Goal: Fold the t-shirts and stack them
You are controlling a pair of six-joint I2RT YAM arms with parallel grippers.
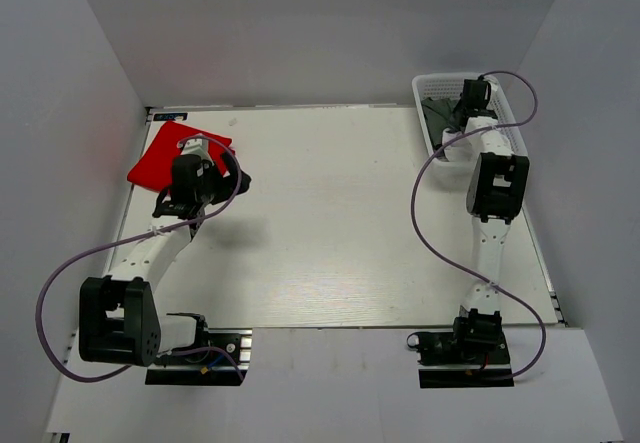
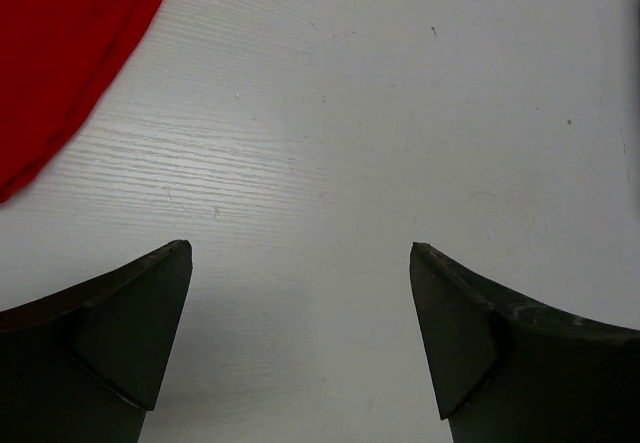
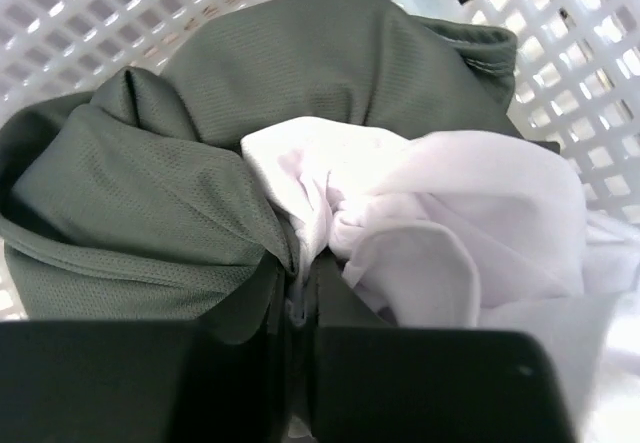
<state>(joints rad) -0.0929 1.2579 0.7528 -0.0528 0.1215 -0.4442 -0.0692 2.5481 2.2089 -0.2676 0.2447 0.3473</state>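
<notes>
Red shirt (image 1: pixel 160 158) lies at 10 o'clock, skewed, one corner toward 11. Left gripper (image 2: pixel 300 253) gapes empty beside it. Right gripper (image 3: pixel 300 293), in the basket (image 3: pixel 90 3) at 2 o'clock, pinches white shirt (image 3: pixel 470 213), grey shirt (image 3: pixel 300 73) alongside.

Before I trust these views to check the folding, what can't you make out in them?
- The red shirt: the left arm covers its right edge in the top view, and the left wrist view cuts it off at the corner.
- Inside the basket: mostly hidden by the right arm from above.
- The right gripper: its fingers hide whether the grey shirt is pinched along with the white shirt.
</notes>
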